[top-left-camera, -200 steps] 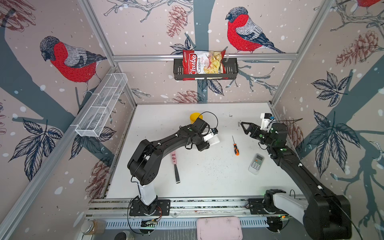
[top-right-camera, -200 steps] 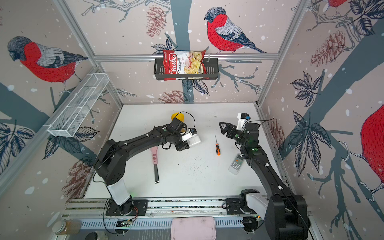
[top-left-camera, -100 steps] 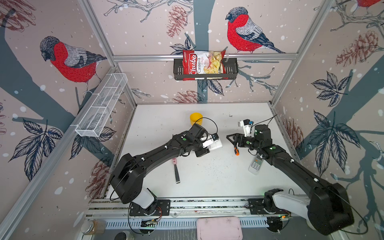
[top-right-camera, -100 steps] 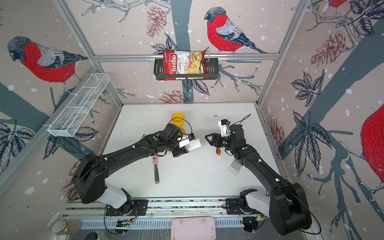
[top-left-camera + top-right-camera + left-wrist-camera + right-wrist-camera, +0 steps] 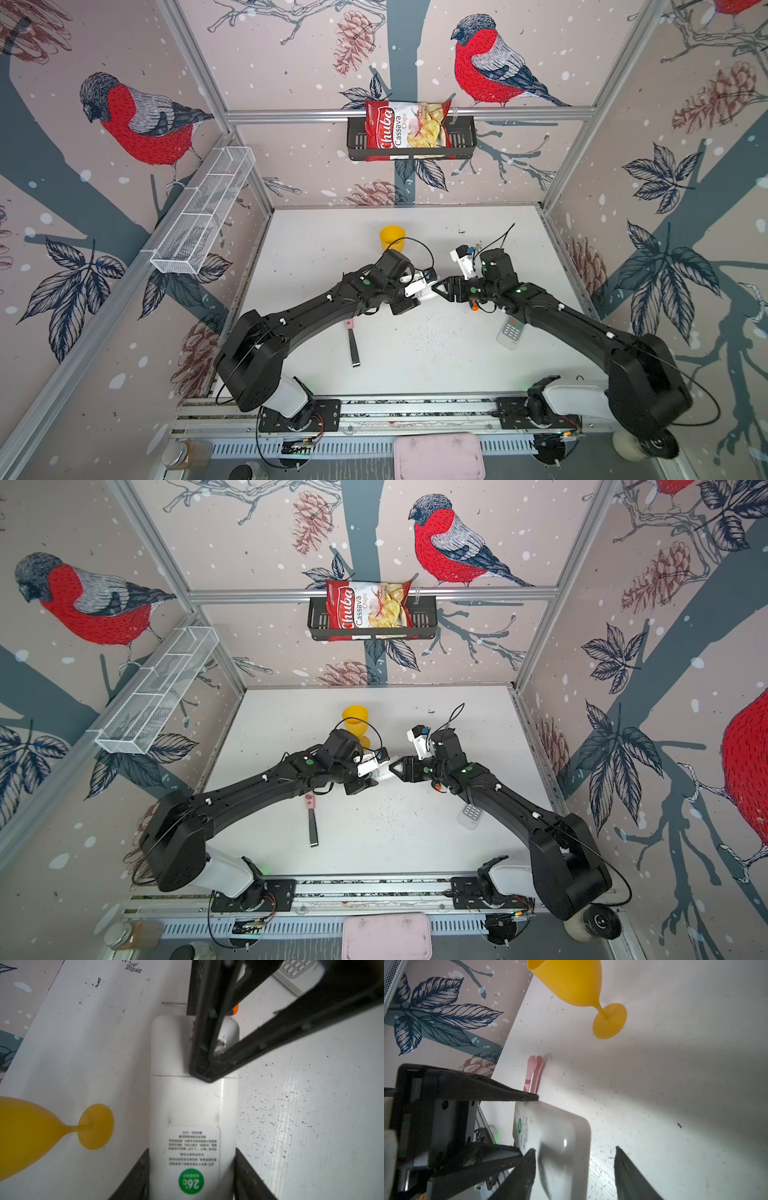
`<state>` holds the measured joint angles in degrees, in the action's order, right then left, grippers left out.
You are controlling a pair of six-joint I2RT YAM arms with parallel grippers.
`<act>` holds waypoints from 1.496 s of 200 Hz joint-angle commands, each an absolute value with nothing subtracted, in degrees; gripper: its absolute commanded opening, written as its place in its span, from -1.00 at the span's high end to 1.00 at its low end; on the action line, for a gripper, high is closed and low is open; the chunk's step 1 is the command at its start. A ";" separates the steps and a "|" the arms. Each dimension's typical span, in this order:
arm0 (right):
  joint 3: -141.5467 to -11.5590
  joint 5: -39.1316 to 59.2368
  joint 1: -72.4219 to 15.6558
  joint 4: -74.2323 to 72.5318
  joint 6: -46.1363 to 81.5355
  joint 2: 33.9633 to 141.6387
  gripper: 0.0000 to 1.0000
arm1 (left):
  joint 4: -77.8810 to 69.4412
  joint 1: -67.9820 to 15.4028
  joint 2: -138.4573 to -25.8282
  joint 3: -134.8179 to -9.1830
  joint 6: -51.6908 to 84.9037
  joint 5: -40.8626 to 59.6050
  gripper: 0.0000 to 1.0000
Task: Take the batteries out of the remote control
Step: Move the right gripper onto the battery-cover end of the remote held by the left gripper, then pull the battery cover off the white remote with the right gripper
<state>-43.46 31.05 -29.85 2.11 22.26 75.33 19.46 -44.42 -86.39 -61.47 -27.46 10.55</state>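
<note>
My left gripper [image 5: 417, 292] is shut on a white remote control [image 5: 427, 293] and holds it above the table's middle; in the left wrist view its fingers [image 5: 143, 1169] clamp the labelled end of the remote [image 5: 187, 1103]. My right gripper [image 5: 439, 287] meets the remote's free end from the right. In the right wrist view the right gripper [image 5: 574, 1148] stands open round that end [image 5: 560, 1126], one finger against the labelled back and the other clear of it. The back cover [image 5: 172, 1043] looks in place. The batteries are hidden.
A smaller keypad remote [image 5: 512, 332] lies on the white table [image 5: 415, 365] under my right forearm. An orange-handled screwdriver [image 5: 473, 306] peeks out below the right wrist. A dark-handled tool [image 5: 352, 343] with a pink head lies front left, and a yellow goblet [image 5: 392, 237] stands behind the left gripper.
My right gripper has swung left from near the right wall to the remote's free end, and its jaws have narrowed. The left arm has stretched out, still holding the remote.
</note>
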 commanded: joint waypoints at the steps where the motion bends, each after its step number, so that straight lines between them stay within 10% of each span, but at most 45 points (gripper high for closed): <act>1: -44.35 29.56 -30.60 1.67 21.08 76.14 -0.19 | 16.48 -44.43 -85.87 -61.44 -28.10 11.25 0.26; 299: -44.47 22.51 -31.11 2.97 19.25 76.03 0.47 | 15.53 -44.47 -87.71 -60.64 -26.22 5.80 0.26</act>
<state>-44.34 25.65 -31.14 1.08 20.99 76.31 18.33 -44.47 -87.33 -60.36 -27.03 7.09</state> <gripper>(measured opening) 0.280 0.547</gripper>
